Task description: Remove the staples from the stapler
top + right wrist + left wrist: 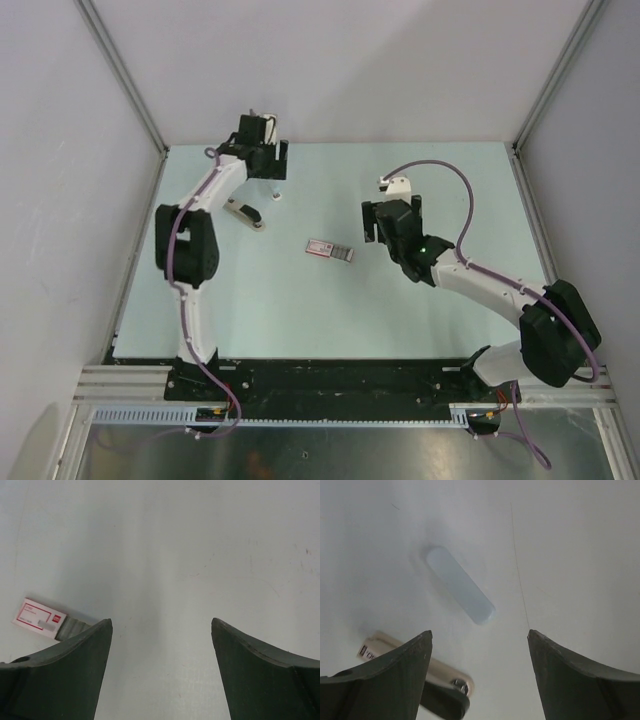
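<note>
So, the small oblong pink-red pack of staples, with its red-framed label and grey ribbed metal end, is found lying flat near the middle of the pale green table. It's placed between the two arms, close beside the right gripper on the side toward the left arm. In the right wrist view it's seen off to one side with its grey end tucked behind a finger, so it isn't lined up between the jaws. Both grippers are spread wide with nothing held. The left gripper hangs over the back left part of the table near the stapler, a beige bar with a dark end, well apart from the pack of staples. Handling-wise, the stapler can be expected to be light and rigid with smooth sides. It'll probably get shoved around on that slick-looking tabletop if it's only nudged from one side (it sits very low too, so not much is offered to grab). A pinch across the narrow width of the beige body is probably best taken with one gripper. The dark end, where the staples would presumably be drawn out, can then be left free for the other. No loose staples can be made out anywhere. Once out, they should be treated as tiny brittle strips, easily snapped or scattered.
</note>
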You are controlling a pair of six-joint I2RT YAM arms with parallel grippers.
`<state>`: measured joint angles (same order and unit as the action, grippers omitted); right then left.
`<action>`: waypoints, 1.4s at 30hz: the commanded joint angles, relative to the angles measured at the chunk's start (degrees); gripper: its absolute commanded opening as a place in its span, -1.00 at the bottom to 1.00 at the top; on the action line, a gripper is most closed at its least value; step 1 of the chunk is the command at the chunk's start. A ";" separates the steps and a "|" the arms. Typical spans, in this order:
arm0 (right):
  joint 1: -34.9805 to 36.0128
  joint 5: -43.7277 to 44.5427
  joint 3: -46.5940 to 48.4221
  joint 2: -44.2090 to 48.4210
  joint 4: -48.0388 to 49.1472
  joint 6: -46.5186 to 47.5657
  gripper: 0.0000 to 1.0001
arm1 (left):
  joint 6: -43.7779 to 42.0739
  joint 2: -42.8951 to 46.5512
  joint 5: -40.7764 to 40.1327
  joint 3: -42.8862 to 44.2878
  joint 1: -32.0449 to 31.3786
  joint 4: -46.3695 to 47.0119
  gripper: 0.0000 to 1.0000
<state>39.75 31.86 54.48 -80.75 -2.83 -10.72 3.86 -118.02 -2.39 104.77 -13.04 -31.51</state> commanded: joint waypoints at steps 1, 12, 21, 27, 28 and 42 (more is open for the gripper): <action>0.22 3.36 -3.29 3.10 6.59 2.00 0.69 | 6.20 -7.06 -4.70 7.56 -0.65 -1.04 0.58; 0.22 -1.26 -7.00 4.27 10.01 1.85 0.62 | 10.09 -15.98 -9.37 13.55 -0.53 -2.51 0.43; 0.36 -4.14 -8.14 3.89 11.65 1.97 0.56 | 10.40 -20.61 -8.74 18.36 -0.51 -2.80 0.39; 0.37 -5.14 -8.43 4.13 12.02 1.79 0.49 | 10.77 -19.42 -8.03 13.11 -0.11 -2.83 -0.16; 0.35 -5.40 -8.51 4.29 12.13 1.77 0.48 | 10.93 -18.95 -7.70 11.69 -0.04 -2.80 -0.27; 4.79 -5.96 -8.86 7.56 11.73 2.00 0.38 | 9.36 16.13 -5.02 -22.69 -5.71 -2.75 -0.91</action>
<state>42.65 25.41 45.65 -75.92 7.38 -8.95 13.52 -117.58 -8.88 90.80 -15.75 -32.16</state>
